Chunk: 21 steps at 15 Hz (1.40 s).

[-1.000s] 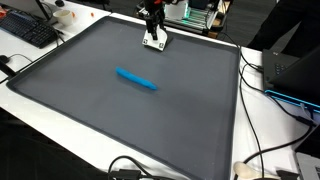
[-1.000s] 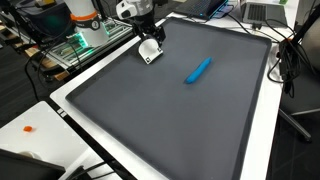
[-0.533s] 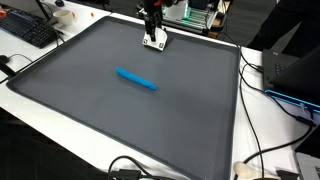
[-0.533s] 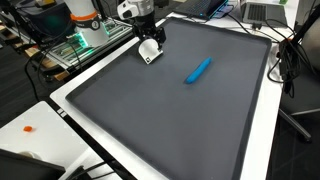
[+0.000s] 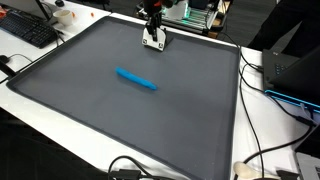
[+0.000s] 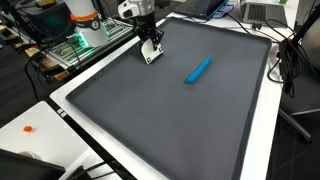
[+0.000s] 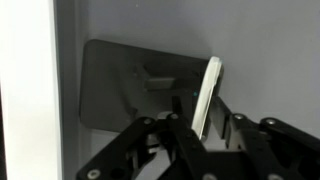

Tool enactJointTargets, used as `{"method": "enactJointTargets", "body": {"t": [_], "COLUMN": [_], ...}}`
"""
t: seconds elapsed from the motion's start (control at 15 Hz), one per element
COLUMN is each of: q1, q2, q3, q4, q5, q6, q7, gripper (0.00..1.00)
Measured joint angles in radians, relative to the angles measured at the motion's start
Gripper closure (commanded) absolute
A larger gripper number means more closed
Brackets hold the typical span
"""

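Observation:
My gripper (image 5: 154, 35) (image 6: 149, 44) stands at the far edge of the dark grey mat (image 5: 120, 120) (image 6: 180, 125). Its jaws are closed in on a small white flat piece (image 5: 154, 42) (image 6: 151, 54). In the wrist view the white piece (image 7: 209, 90) stands on its edge, tilted, between the two black fingers of the gripper (image 7: 205, 118), with the gripper's shadow on the mat behind. A blue pen-like stick (image 5: 136, 79) (image 6: 198, 70) lies alone near the middle of the mat, well away from the gripper.
A white table rim (image 5: 250, 120) (image 6: 70, 110) surrounds the mat. A keyboard (image 5: 28, 30) sits at one corner, cables (image 5: 262, 160) and a laptop (image 5: 300, 75) along one side. Electronics (image 6: 85, 35) stand behind the arm, and a small orange bit (image 6: 29, 128) lies on the white table.
The jaws have closed in around the white piece. It already stood upright at the gripper before and still stands on edge between the fingers. The blue stick has not moved.

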Motion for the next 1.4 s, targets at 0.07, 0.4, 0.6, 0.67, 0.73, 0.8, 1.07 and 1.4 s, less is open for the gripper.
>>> {"method": "enactJointTargets", "body": {"t": [0.07,0.4,0.6,0.67,0.73,0.8,1.07,1.4], "q1": [0.0,0.0,0.0,0.0,0.0,0.0,0.009,0.012], "q2": [0.0,0.0,-0.001,-0.002,-0.004,-0.007,-0.038,-0.097], "q3": [0.0,-0.001,-0.001,-0.001,-0.002,-0.002,0.0,0.006], "q4": [0.001,0.016,0.017,0.018,0.019,0.021,0.05,0.132], "q5": [0.0,0.014,0.036,0.044,0.046,0.046,0.042,-0.082], "q6": [0.002,0.026,0.043,0.052,0.066,0.079,0.068,-0.063], "q7": [0.003,0.027,0.037,0.037,0.037,0.037,0.029,-0.044], "gripper": [1.0,0.99,0.99,0.99,0.99,0.99,0.99,0.99]}}
